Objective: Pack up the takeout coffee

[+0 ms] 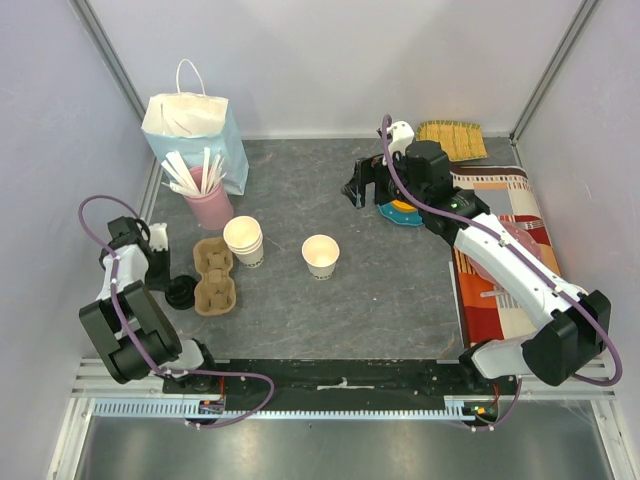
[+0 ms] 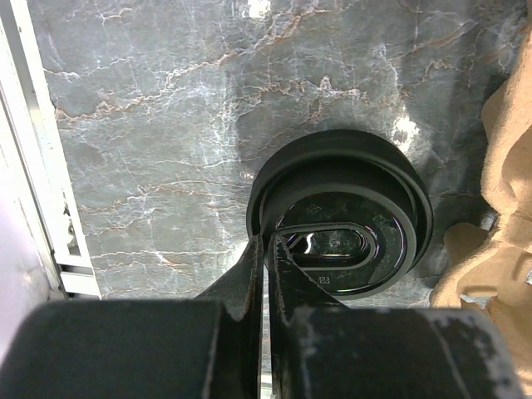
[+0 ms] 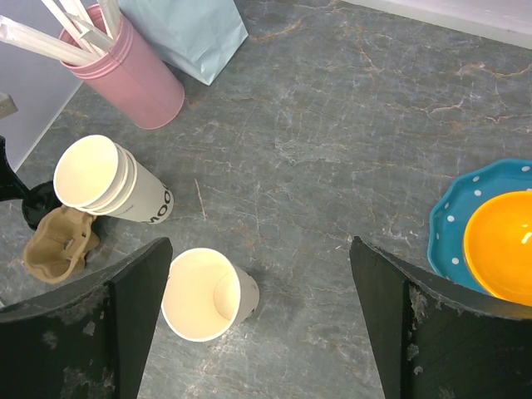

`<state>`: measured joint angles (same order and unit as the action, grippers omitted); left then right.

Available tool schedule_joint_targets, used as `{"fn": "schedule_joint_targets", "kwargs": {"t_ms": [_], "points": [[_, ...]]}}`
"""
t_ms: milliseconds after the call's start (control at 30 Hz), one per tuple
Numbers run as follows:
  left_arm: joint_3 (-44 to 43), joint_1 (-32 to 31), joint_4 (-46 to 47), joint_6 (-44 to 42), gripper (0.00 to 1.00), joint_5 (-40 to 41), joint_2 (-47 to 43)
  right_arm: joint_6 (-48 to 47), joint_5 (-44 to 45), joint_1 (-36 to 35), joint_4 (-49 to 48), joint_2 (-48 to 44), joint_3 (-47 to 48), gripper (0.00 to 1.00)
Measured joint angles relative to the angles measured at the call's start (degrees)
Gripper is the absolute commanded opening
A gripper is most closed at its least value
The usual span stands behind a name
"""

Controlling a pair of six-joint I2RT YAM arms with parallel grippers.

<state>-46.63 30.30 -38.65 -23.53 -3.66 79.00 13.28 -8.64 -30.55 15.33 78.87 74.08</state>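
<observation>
The takeout coffee things are in view. A single lidless white paper cup (image 1: 320, 255) stands mid-table; in the right wrist view this cup (image 3: 204, 295) sits just inside the left finger of my right gripper (image 3: 259, 249). That right gripper (image 1: 368, 195) hangs open, high over the table's back right, and holds nothing. At the left edge, a small stack of black lids (image 1: 181, 292) lies beside a cardboard cup carrier (image 1: 213, 275). My left gripper (image 2: 268, 237) is shut, pinching the rim of the top black lid (image 2: 341, 216).
Stacked cream cups (image 1: 244, 240) stand behind the carrier. A pink cup of white sticks (image 1: 209, 205) and a pale blue paper bag (image 1: 195, 135) are at the back left. A blue plate with an orange bowl (image 1: 400, 212), a bamboo mat (image 1: 452, 138) and a patterned cloth (image 1: 500, 250) lie at the right.
</observation>
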Motion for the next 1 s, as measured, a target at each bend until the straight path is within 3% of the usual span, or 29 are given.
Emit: {"fn": "schedule_joint_targets", "kwargs": {"t_ms": [800, 1000], "points": [[-7.63, 0.00, -5.95, 0.00, 0.02, -1.95, -7.54, 0.00, 0.13, 0.00, 0.02, 0.00, 0.00, 0.96], [-16.72, 0.00, -8.55, 0.00, 0.02, -0.83, -7.50, 0.00, 0.13, 0.00, 0.02, 0.00, 0.00, 0.96]]}}
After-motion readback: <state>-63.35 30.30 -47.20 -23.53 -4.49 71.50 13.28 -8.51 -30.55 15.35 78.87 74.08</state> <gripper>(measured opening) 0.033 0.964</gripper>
